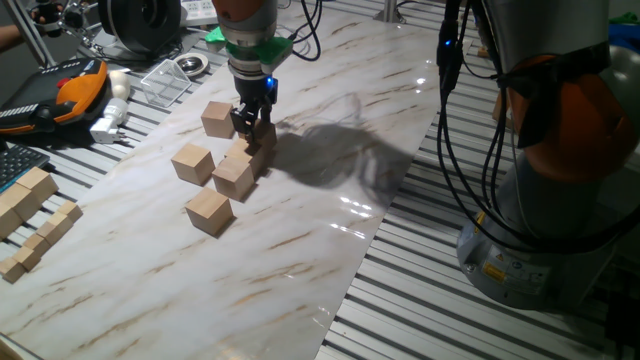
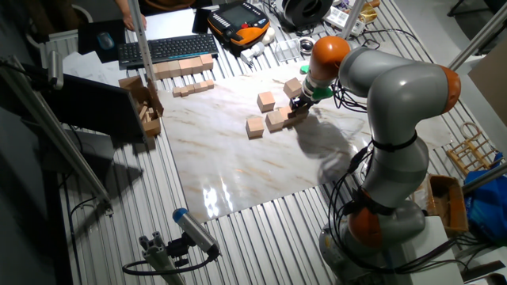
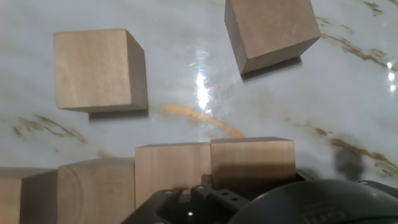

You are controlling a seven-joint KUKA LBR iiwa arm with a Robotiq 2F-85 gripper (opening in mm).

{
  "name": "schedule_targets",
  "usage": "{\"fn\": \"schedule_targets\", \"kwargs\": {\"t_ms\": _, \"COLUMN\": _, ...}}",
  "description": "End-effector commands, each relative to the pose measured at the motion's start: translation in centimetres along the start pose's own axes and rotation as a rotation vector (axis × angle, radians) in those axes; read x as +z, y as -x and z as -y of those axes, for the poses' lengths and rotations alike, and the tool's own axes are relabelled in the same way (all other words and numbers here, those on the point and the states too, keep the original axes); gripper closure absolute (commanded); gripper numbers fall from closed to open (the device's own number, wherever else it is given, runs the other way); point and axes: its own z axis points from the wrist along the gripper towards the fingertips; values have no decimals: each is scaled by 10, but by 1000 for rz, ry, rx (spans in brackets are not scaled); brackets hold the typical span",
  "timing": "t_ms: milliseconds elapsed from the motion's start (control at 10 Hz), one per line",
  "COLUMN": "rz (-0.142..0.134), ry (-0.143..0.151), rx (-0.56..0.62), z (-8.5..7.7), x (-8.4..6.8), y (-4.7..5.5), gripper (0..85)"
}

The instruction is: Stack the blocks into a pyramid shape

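Observation:
Six light-tan wooden cubes are on or above the marble board (image 1: pixel 300 250). My gripper (image 1: pixel 254 124) stands upright over the far end of a row. Its fingers close on the end block (image 1: pixel 263 136), which is held up off the board by a second block (image 1: pixel 243 153) and a third (image 1: pixel 233 177). A fourth block (image 1: pixel 209 211) lies a little apart at the near end. Two loose blocks (image 1: pixel 192 163) (image 1: pixel 217 118) sit left of the row. In the hand view the held block (image 3: pixel 252 158) is at the bottom, with the loose blocks (image 3: pixel 99 68) (image 3: pixel 270 31) above. The fingertips are hidden there.
Smaller pale wooden pieces (image 1: pixel 30 215) lie at the board's left edge. An orange pendant (image 1: pixel 80 85), a clear tray (image 1: pixel 170 80) and a keyboard (image 2: pixel 162 49) sit behind. The robot base (image 1: pixel 560 150) stands to the right. The board's right edge drops to slatted table.

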Motion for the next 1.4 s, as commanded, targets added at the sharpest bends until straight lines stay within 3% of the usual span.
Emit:
{"fn": "schedule_targets", "kwargs": {"t_ms": 0, "rz": -7, "ry": -3, "rx": 3, "z": 0, "x": 0, "y": 0, "gripper": 680}}
{"fn": "schedule_targets", "kwargs": {"t_ms": 100, "rz": -9, "ry": -4, "rx": 6, "z": 0, "x": 0, "y": 0, "gripper": 510}}
{"fn": "schedule_targets", "kwargs": {"t_ms": 800, "rz": -3, "ry": 2, "rx": 25, "z": 0, "x": 1, "y": 0, "gripper": 510}}
{"fn": "schedule_targets", "kwargs": {"t_ms": 900, "rz": 0, "ry": 4, "rx": 27, "z": 0, "x": 1, "y": 0, "gripper": 340}}
{"fn": "schedule_targets", "kwargs": {"t_ms": 1300, "rz": 4, "ry": 10, "rx": 32, "z": 0, "x": 1, "y": 0, "gripper": 340}}
